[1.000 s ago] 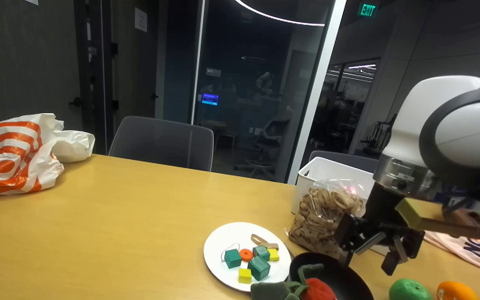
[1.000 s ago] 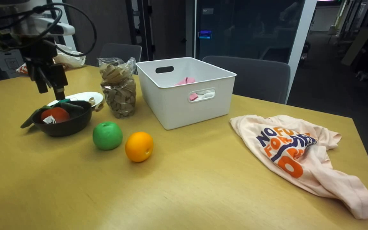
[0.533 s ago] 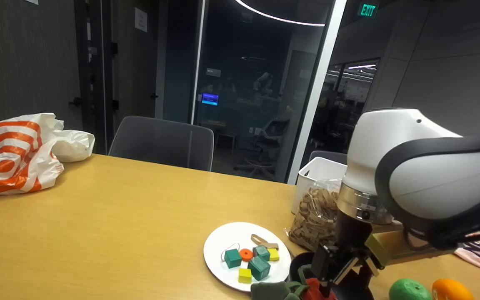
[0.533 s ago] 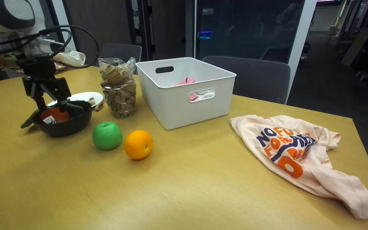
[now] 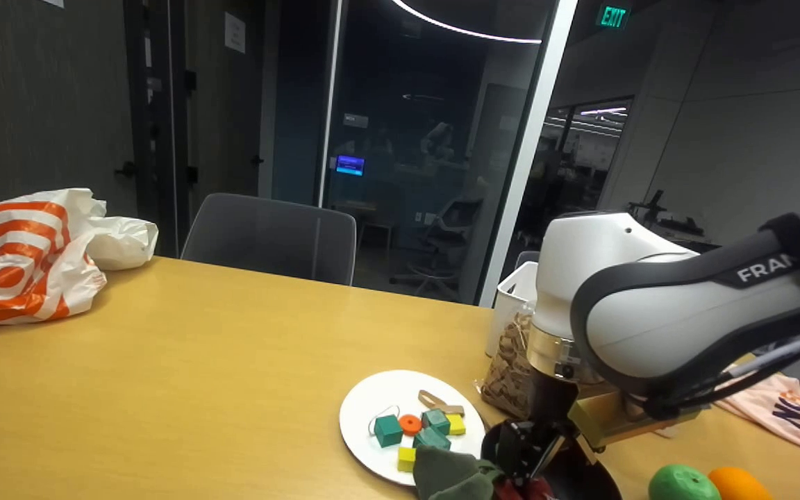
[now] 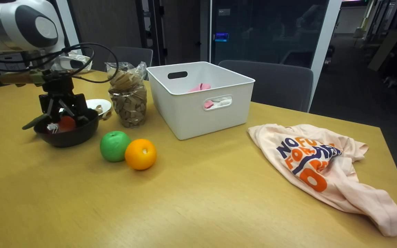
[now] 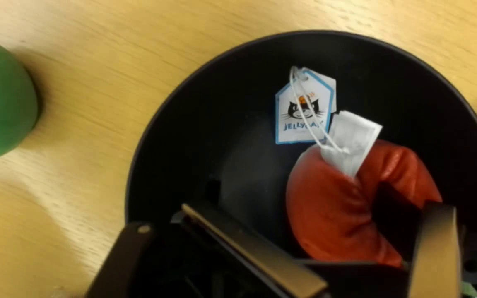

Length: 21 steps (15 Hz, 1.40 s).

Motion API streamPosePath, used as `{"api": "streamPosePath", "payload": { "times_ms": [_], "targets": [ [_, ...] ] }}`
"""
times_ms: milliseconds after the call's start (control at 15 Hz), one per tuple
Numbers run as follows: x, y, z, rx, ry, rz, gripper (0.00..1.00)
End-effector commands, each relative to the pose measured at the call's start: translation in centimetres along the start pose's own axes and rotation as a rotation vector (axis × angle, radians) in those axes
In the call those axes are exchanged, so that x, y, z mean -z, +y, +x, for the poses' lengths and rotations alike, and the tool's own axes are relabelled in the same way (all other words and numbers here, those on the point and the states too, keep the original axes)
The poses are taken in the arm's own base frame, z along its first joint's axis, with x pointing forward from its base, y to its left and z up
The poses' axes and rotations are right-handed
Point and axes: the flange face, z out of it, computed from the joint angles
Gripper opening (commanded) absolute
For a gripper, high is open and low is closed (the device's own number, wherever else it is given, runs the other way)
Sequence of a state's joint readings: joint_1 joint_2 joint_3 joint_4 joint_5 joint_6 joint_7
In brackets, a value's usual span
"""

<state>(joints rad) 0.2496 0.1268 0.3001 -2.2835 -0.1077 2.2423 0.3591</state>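
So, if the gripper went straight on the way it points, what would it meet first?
Most likely the red plush in the black bowl, below the open gripper; they may even be touching, as depth is unclear. Beside the plush, the bowl's bottom comes next.

Wooden table [image 6: 219, 196], 1 black bowl [image 6: 68, 138], white plate [image 5: 400, 389], green fruit [image 6: 113, 146], orange fruit [image 6: 141, 154], bin [image 6: 215, 120], shirt [image 6: 322, 165]

Wide passage between orange [image 6: 141, 154] and cloth [image 6: 326, 174], but black bowl [image 6: 69, 139] low around gripper [image 6: 64, 119], clear bag [image 6: 128, 100] nearby
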Motion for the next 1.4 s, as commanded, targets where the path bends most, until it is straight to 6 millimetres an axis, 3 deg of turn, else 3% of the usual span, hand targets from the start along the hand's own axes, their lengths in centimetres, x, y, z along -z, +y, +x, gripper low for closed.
{"api": "streamPosePath", "payload": {
  "times_ms": [0,467,800,1000,1200,1333],
  "targets": [
    [0.0,-0.2,1.4,0.011,-0.015,-0.003,0.58],
    [2.2,1.1,1.9,-0.023,-0.046,0.023,0.05],
    [6.7,3.3,1.7,-0.063,-0.047,0.083,0.06],
    [11.6,5.9,0.5,-0.092,0.005,0.115,0.06],
    [16.7,10.1,-2.2,-0.143,0.069,0.031,0.06],
    [19.1,13.8,-4.5,-0.215,0.084,-0.053,0.06]
  ]
}}
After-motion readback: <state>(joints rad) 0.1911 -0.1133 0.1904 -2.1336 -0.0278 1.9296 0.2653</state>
